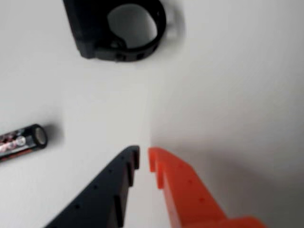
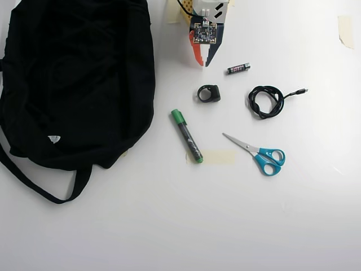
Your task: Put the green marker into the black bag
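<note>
Seen from overhead, the black bag (image 2: 73, 79) is spread at the left of the white desk (image 2: 169, 226). Just right of it the green marker (image 2: 186, 136) is laid on a diagonal, cap uppermost. The tool (image 2: 202, 62), nearly closed and empty, is poised above, nearer the top edge; a black ring-shaped clip (image 2: 208, 93) is placed between, with battery (image 2: 238, 68), cable (image 2: 266, 101) and scissors (image 2: 258, 153) rightward.

white table (image 2: 169, 226) with bag (image 2: 79, 79), marker (image 2: 187, 136), scissors (image 2: 256, 152), cable (image 2: 266, 101)
</note>
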